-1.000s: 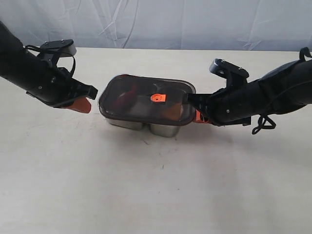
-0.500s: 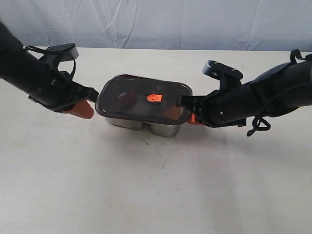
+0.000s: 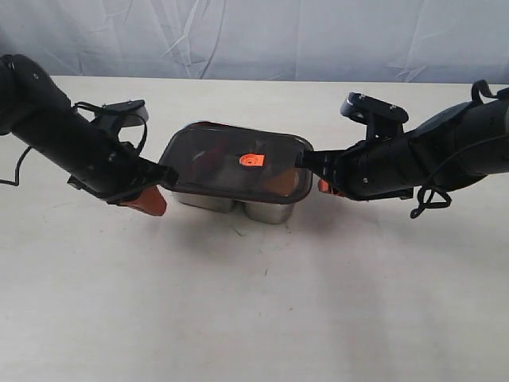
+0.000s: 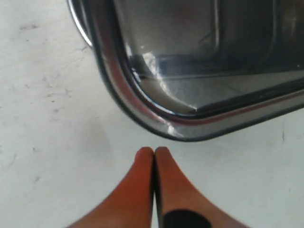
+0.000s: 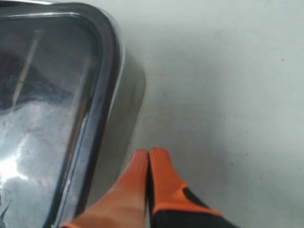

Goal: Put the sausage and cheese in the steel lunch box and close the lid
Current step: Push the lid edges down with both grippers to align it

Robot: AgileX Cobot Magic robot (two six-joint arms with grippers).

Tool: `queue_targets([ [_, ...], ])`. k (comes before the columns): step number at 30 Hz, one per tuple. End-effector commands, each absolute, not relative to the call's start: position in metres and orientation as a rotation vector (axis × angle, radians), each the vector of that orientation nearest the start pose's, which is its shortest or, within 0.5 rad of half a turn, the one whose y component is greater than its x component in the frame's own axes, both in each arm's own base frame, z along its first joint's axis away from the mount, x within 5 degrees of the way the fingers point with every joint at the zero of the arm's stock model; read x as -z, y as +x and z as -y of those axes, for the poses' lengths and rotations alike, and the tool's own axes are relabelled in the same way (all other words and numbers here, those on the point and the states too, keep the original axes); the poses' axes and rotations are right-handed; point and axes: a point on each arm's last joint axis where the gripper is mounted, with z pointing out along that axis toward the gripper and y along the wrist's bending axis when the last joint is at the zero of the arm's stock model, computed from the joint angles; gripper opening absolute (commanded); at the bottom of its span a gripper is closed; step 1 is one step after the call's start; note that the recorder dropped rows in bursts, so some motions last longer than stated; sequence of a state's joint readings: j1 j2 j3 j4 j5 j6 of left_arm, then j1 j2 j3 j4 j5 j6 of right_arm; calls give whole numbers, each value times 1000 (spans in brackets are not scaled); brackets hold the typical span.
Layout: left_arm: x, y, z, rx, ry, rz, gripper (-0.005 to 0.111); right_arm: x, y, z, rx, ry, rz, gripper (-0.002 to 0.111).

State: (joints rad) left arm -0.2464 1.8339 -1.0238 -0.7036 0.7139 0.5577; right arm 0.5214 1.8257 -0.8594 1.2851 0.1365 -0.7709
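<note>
The dark smoky lid [image 3: 235, 165] with its orange centre tab [image 3: 252, 160] lies on the steel lunch box [image 3: 269, 212], slightly askew. Through the lid a red shape, the sausage [image 3: 208, 161], shows dimly on the left, and an orange-brown shape, the cheese [image 3: 280, 183], on the right. My left gripper [image 3: 151, 200] is shut and empty, just off the lid's left corner [image 4: 185, 128]; its orange fingertips [image 4: 145, 156] touch each other. My right gripper [image 3: 324, 187] is shut and empty beside the lid's right edge [image 5: 107, 71], low by the box wall.
The pale table [image 3: 254, 302] carries only the box. A wrinkled white backdrop [image 3: 262, 36] runs along the far edge. Both black arms [image 3: 71, 143] [image 3: 429, 155] reach in from the sides.
The left arm has moved in and down toward the lid's left corner. The right gripper has drawn back slightly to the right. The lid has shifted slightly on the box.
</note>
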Motion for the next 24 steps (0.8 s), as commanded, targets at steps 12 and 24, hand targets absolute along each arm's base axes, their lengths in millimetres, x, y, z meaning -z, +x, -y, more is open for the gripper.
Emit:
queue_targets([
  [12,-175,335,124,644,414,-2721,0,-137,289,-180,-581,-98,-2576,-1],
  [24,-173,329,122,626,491,-2769,0,-137,290,-180,-579,-97,-2575,-1],
])
